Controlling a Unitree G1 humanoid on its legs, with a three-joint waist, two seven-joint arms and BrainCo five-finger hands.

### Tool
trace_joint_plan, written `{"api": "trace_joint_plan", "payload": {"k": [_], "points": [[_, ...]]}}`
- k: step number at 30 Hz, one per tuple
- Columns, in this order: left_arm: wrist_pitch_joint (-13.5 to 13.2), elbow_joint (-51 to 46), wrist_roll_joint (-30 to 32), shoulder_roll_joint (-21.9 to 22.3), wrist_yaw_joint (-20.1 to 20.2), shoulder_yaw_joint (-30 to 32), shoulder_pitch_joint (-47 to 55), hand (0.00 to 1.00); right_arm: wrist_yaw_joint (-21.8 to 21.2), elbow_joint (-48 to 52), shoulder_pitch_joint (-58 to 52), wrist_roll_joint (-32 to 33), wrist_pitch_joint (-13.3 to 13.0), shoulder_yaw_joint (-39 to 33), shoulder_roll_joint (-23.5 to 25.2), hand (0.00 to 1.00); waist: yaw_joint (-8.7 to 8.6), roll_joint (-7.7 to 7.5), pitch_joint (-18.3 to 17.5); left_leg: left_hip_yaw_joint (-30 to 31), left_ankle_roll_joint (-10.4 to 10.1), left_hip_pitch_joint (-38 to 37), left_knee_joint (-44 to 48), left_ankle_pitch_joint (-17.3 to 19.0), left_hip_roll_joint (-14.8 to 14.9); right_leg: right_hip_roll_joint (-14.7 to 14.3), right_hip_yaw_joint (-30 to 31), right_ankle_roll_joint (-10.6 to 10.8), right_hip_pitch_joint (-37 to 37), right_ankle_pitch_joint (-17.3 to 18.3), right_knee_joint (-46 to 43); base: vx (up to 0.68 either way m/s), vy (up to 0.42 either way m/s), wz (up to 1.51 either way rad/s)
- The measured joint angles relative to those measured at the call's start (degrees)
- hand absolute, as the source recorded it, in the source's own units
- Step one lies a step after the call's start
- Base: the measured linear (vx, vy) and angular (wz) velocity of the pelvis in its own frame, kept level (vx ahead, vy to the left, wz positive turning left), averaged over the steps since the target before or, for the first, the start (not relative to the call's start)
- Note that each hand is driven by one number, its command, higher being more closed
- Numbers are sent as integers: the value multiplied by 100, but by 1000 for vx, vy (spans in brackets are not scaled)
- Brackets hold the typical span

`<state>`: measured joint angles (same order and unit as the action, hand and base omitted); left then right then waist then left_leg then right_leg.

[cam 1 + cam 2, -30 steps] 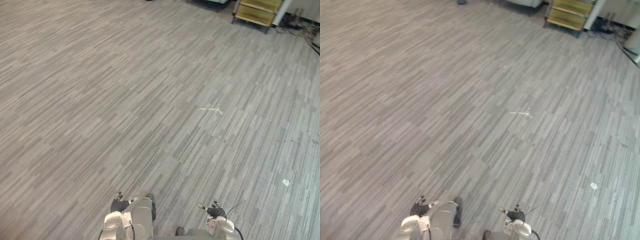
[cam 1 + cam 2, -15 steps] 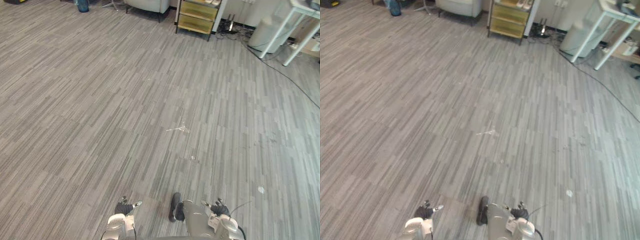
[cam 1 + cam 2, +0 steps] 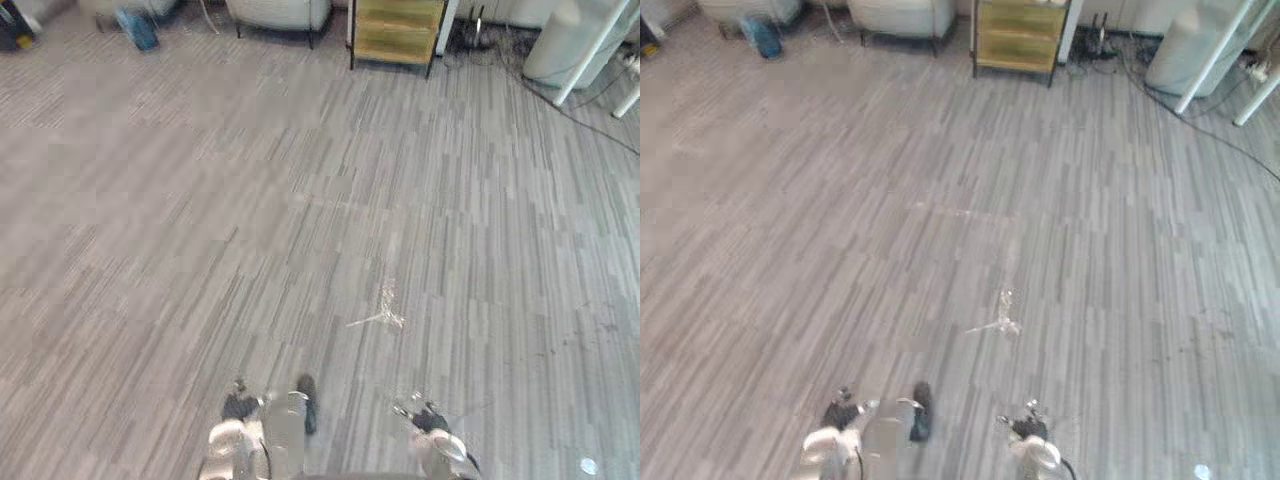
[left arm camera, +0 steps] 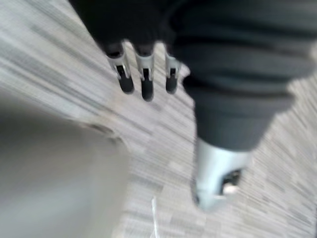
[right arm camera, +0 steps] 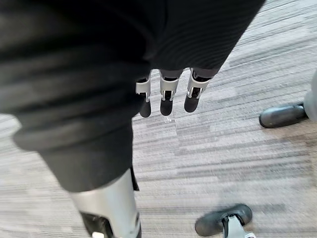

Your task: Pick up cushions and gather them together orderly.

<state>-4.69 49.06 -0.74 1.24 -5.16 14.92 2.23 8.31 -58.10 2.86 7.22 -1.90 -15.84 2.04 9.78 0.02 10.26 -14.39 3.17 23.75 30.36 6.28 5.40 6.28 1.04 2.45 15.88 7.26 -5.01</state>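
Turning toward the far side of the room, by the look of it. Whole view swung round since half a second ago, with the yellow cabinet [image 3: 395, 30] now at top centre, a pale upholstered seat [image 3: 278, 10] just beside it and a blue container [image 3: 135, 28] further left. A shift of the camera, not of the furniture. Same white scuff [image 3: 385, 315] on the grey floor [image 3: 180, 200], now just ahead.

For the task: search still under way, nothing gathered yet.

Low at the side, the left hand [image 4: 144, 82], fingers straight and slack, holding nothing. Likewise the right hand [image 5: 166, 99] — fingers loose, empty, bare floor past them.

As for the cushions: cannot tell where any lies. Possibly on that far seat, well apart from both hands — a guess only.
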Motion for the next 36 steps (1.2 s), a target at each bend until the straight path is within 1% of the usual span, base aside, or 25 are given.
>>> {"api": "trace_joint_plan", "payload": {"k": [1,2,3,5,6,7,8,9,11,13,14,15,17,19,21,22,23,25,27,28,29,30,31,33,36], "points": [[-3,-12,-2,7,-2,11,18,0,-1,1,-11,-8,0,-4,9,0,12,-26,-17,-30,63,-44,79,55,-16,26,23,102,7,-71,-108,569,222,-8],[4,-17,-30,-8,7,4,119,0,-26,64,-85,-59,-7,-23,31,0,56,-131,-112,-167,130,-492,30,357,-134,111,145,384,-223,-299,-1073,440,161,-12],[6,-2,-35,-14,6,-35,150,0,-39,93,-110,-60,-16,-22,30,0,56,-131,-137,-166,107,-639,-61,465,-167,114,183,507,-369,-379,-1511,529,191,-9],[21,94,-44,-61,16,-182,153,0,-89,121,-186,-100,-82,-9,16,0,-32,-156,-147,30,-63,-1338,-535,958,-387,157,249,1073,-1422,-617,-3995,539,132,15],[88,168,-43,-94,11,-180,73,0,-100,127,-278,-108,-66,-30,7,0,-96,-185,-121,81,-23,-1778,-750,1087,-513,183,113,761,-2125,-149,-5209,442,45,19],[105,178,-43,-76,10,-181,68,0,-102,134,-321,-108,-69,-56,4,0,-106,-151,-98,95,-21,-1940,-837,1124,-519,175,19,621,-2288,-2,-5405,497,14,16],[118,249,-48,17,5,-192,82,0,-107,473,-523,-103,-81,-104,-23,0,-219,-5,-45,188,14,-2646,-1220,1260,-500,176,-614,191,-2866,514,-5546,404,1,19],[119,274,-50,12,7,-217,72,0,-107,576,-536,-104,-93,-98,-30,0,-301,51,-17,260,12,-2825,-1328,1299,-488,190,-891,131,-3057,643,-5391,394,-6,35],[116,381,-52,26,20,-259,-41,0,-115,553,-520,-101,-128,-176,-28,0,-441,-49,-32,423,-58,-3416,-1718,1354,-482,245,-1508,-91,-3533,769,-4360,495,-107,66],[113,397,-49,77,32,-325,-109,0,-117,550,-504,-100,-153,-222,-38,0,-484,-74,-46,538,-168,-3708,-1985,1415,-440,131,-1657,-115,-3789,514,-3065,585,-195,69],[115,403,-48,76,40,-358,-96,0,-117,498,-472,-103,-148,-246,-59,0,-519,-101,-66,734,-288,-3943,-2168,1487,-433,-81,-1392,-181,-3877,-66,-1952,619,-258,71],[121,538,-47,146,37,-349,-103,0,-131,424,-449,-104,-144,-259,-119,0,-613,-31,-94,1011,-340,-4129,-2195,1521,-324,-264,-1222,-505,-3791,-575,-2023,747,-306,66],[125,639,-34,214,50,-346,-57,0,-146,314,-368,-106,-130,-369,-236,0,-609,256,-218,1165,-485,-3998,-1859,1427,-48,-386,-1417,-616,-3772,-193,-2247,619,-248,30],[131,636,7,223,36,-283,-77,0,-137,314,-338,-93,-133,-420,-249,0,-627,364,-197,1322,-576,-3710,-973,1252,94,-492,-1557,-702,-3567,97,-2344,594,-223,17],[135,607,52,221,46,-252,-102,0,-123,314,-371,-59,-98,-339,-250,0,-629,407,-130,1472,-551,-2783,1396,88,231,-612,-1629,-711,-2776,258,-1848,591,-186,18],[129,515,61,217,53,-248,-100,0,-103,311,-383,-30,-96,-275,-218,0,-599,430,-92,1331,-536,-2262,2563,152,455,-724,-1608,-747,-2267,282,-1500,392,-59,3],[126,464,63,213,49,-247,-96,0,-95,308,-387,-4,-98,-208,-198,0,-584,421,-82,1237,-511,-2050,2897,242,542,-750,-1608,-779,-2069,312,-1368,385,-43,-3],[121,251,62,197,55,-338,-80,0,-87,301,-392,85,-93,-83,-65,0,-491,303,-27,952,-479,-1283,3229,581,664,-720,-1556,-702,-1456,402,-956,430,-32,-9],[110,102,58,206,69,-363,-73,0,-70,304,-378,180,-84,-95,8,0,-388,302,-6,767,-466,-768,2611,875,697,-684,-1410,-615,-1098,447,-721,424,37,-31],[107,90,58,205,66,-361,-74,0,-61,305,-376,180,-77,-95,38,0,-331,313,-6,648,-485,-666,1553,957,591,-571,-1320,-489,-898,511,-653,341,102,-31],[100,88,59,210,65,-364,-59,0,-61,307,-397,180,-76,-94,38,0,-328,316,-8,614,-513,-675,735,879,469,-481,-1268,-362,-829,593,-640,454,216,-40],[85,110,57,208,73,-416,9,0,-59,306,-422,171,-75,-90,0,0,-328,409,-54,700,-632,-705,-583,244,313,-428,-1146,-155,-762,753,-627,369,223,-34],[70,101,53,213,74,-428,33,0,-57,297,-424,168,-66,-81,-17,0,-310,424,-68,739,-661,-728,-652,-111,301,-418,-1082,-98,-749,799,-645,448,254,-46],[10,133,47,-4,54,-428,52,0,-63,254,-399,145,-29,-41,88,0,-305,96,-142,480,-474,-820,-785,2,-21,-100,-760,8,-660,753,-421,445,173,-28],[12,154,47,-51,57,-330,67,0,-66,233,-400,12,0,-38,137,0,-230,8,-170,237,-269,-846,-251,351,-2,12,-479,96,-566,498,-474,376,173,-19]]}}
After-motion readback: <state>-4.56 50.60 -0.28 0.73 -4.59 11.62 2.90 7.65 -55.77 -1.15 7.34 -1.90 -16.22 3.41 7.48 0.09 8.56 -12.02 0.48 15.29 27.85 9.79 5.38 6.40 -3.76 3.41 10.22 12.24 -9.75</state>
